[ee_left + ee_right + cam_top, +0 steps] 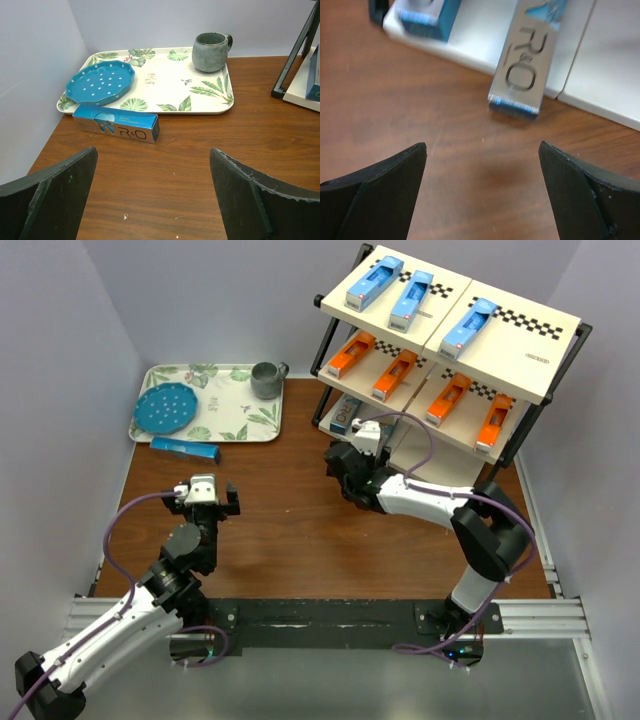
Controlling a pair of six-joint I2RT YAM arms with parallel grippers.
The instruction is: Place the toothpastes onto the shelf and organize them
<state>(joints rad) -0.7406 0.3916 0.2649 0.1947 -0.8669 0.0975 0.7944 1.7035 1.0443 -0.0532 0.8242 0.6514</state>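
One grey-and-teal toothpaste box (116,123) lies on the table in front of the tray, also in the top view (185,449). My left gripper (153,152) is open and empty, a little short of it (205,498). The shelf (530,355) holds three light blue boxes (412,295) on top and several orange boxes (395,374) in the middle. A grey-and-teal box (525,70) lies on the bottom board (480,37), its end sticking out over the table; another (425,15) lies to its left. My right gripper (482,145) is open and empty just before them (340,452).
A leaf-patterned tray (165,80) at the back left carries a blue dotted plate (100,82) and a grey-green mug (210,51). The shelf's black frame leg (295,55) stands to the right. Walls close in the left and back sides.
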